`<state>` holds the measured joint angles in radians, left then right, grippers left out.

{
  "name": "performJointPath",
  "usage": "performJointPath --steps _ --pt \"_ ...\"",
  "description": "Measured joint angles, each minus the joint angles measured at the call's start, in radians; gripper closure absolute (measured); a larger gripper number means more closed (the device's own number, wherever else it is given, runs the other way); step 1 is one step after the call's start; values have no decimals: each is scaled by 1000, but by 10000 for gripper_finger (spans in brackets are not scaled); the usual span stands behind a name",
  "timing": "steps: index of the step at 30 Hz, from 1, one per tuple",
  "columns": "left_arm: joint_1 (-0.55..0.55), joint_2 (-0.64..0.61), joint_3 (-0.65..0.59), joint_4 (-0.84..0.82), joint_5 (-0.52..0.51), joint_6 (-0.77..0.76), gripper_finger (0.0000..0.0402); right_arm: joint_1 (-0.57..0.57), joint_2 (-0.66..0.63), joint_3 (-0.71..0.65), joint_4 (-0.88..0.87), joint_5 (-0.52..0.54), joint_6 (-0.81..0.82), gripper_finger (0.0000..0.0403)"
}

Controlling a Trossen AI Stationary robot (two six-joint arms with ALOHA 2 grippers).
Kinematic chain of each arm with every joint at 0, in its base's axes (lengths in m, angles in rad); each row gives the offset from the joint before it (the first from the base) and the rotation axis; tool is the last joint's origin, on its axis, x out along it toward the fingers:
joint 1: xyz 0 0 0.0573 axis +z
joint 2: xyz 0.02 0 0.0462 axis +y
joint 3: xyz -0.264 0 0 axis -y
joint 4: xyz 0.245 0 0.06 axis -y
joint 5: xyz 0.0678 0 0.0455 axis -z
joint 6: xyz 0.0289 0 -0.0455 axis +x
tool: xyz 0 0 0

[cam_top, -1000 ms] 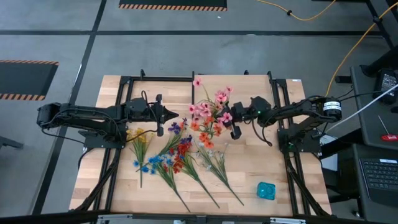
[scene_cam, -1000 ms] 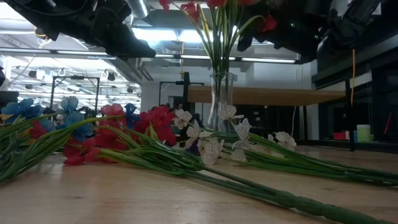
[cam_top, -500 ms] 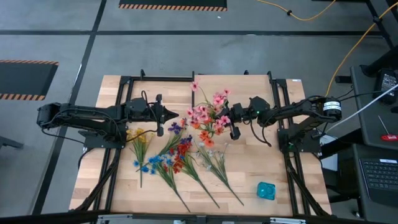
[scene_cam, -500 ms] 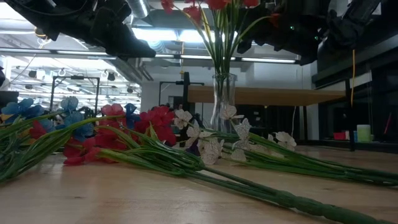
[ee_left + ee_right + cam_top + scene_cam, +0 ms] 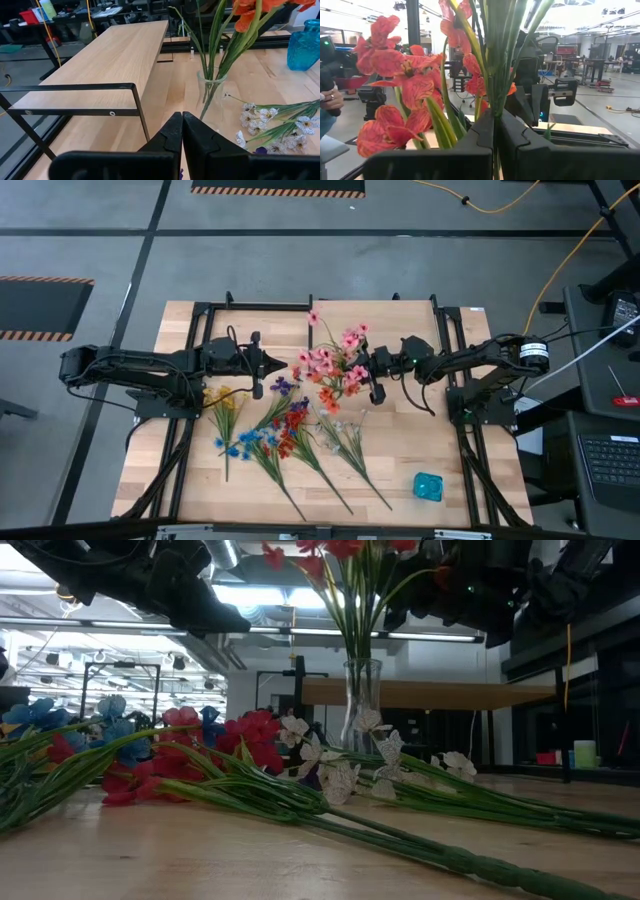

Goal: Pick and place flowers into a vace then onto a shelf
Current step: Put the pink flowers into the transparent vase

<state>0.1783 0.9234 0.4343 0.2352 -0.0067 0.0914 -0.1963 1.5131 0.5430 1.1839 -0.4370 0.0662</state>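
Note:
A clear glass vase (image 5: 360, 705) (image 5: 210, 95) stands on the tabletop. It holds flowers (image 5: 335, 365) with pink and orange-red blooms, their stems upright. My right gripper (image 5: 363, 370) (image 5: 495, 117) is shut on those stems above the vase. My left gripper (image 5: 284, 366) (image 5: 181, 120) hovers shut to the left of the vase, touching nothing. More flowers (image 5: 285, 430) lie flat on the table in front of the vase. The shelf (image 5: 100, 65) runs along the far side. My right gripper pinches several green stems (image 5: 492, 95) of the flowers in the vase between its two fingers, some way above the vase's mouth. The fingers come about level from the table's right and lie across the stems. The stems stand upright, their lower ends in the vase.
A small blue glass vase (image 5: 428, 485) (image 5: 305, 45) stands near the front right corner. The loose red, blue, white and yellow flowers (image 5: 200, 760) spread over the table's middle and left. Black frame rails (image 5: 190, 440) run along both sides of the table.
The blooms held by my right gripper have sunk slightly. The stems have stayed in the vase.

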Motion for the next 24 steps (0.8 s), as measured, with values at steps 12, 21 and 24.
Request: performJointPath --steps 12,21,24 --pt "0 0 0 0 0 0 396 0 0 0 0 0 7 360" --pt "0 0 0 0 0 0 395 0 0 0 2 0 4 256" --pt "0 0 0 0 0 0 395 0 0 0 2 0 4 235"
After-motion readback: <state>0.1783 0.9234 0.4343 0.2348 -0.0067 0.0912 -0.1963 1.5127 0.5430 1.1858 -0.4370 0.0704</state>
